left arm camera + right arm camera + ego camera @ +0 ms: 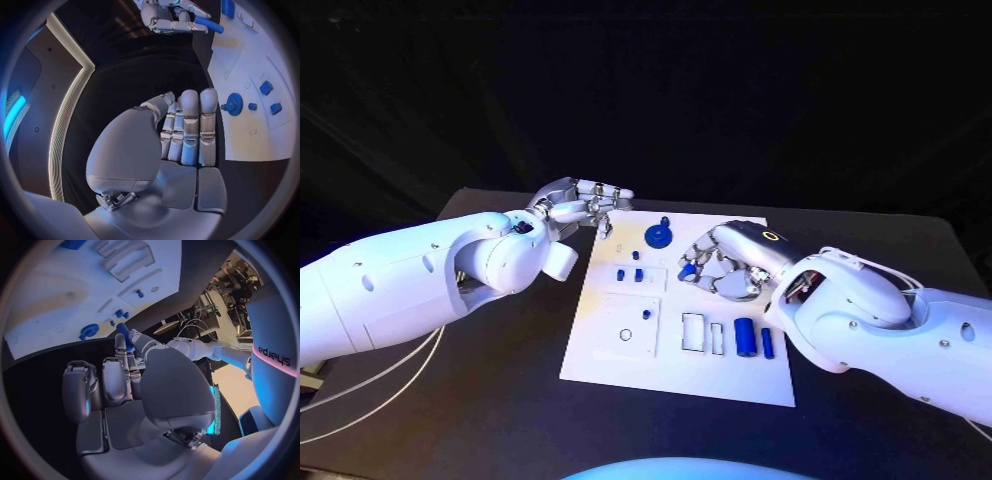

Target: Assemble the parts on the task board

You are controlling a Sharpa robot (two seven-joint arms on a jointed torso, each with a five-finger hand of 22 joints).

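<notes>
The white task board (610, 350) lies in the middle of the black table. My right hand (721, 265) hovers over its upper right part and pinches a blue cylinder (125, 334) between thumb and a finger; the left wrist view shows that cylinder (210, 25) sticking out of the right hand (167, 17). A blue gear (658, 235) sits near the board's far edge, with four small blue pieces (629, 272) below it. Two more blue cylinders (753, 340) lie by the empty slots (702, 334). My left hand (583, 206) is off the board's far left corner, fingers straight and holding nothing (187, 130).
Black table (473, 400) surrounds the board on all sides. A thin cable (372, 385) trails under my left arm. A small ring outline (626, 334) marks the board's lower left panel.
</notes>
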